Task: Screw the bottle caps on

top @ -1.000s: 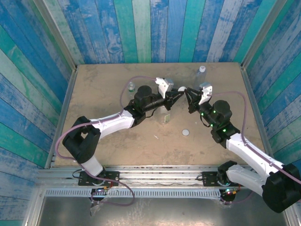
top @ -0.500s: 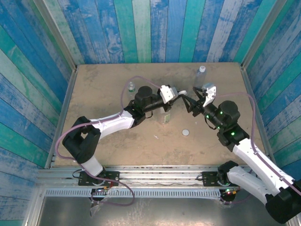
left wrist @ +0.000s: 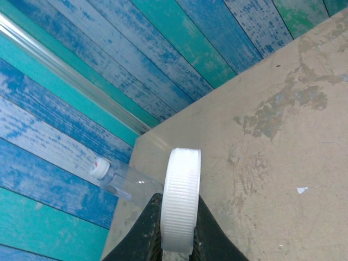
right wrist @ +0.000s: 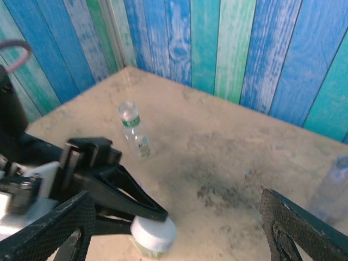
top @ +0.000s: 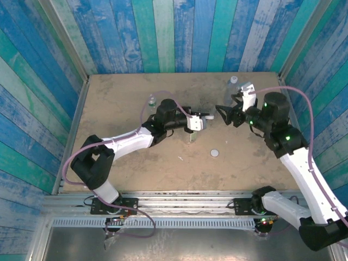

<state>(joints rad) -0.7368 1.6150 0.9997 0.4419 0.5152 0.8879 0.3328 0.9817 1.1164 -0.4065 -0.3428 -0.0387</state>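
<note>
Progress, partial: pinching cap [left wrist: 180, 185] in left claw [left wrist: 178, 220], just over bottle [top: 191, 138], seemingly not yet threading; spreading right claw [top: 223, 115] wide, empty; leaving second cap [top: 215, 153] lying loose on desk [top: 119, 163] near right claw.

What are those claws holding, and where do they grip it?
Left gripper pinches a white bottle cap by its ribbed rim; right gripper is open, holding nothing.

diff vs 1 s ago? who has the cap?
Right gripper opened, let go of the cap and pulled back toward the far right. Left gripper kept the cap clamped, rolled its wrist and swung nearer, about over the middle bottle. Unchanged: loose cap on the table, far-left bottle, far-right bottle.
</note>
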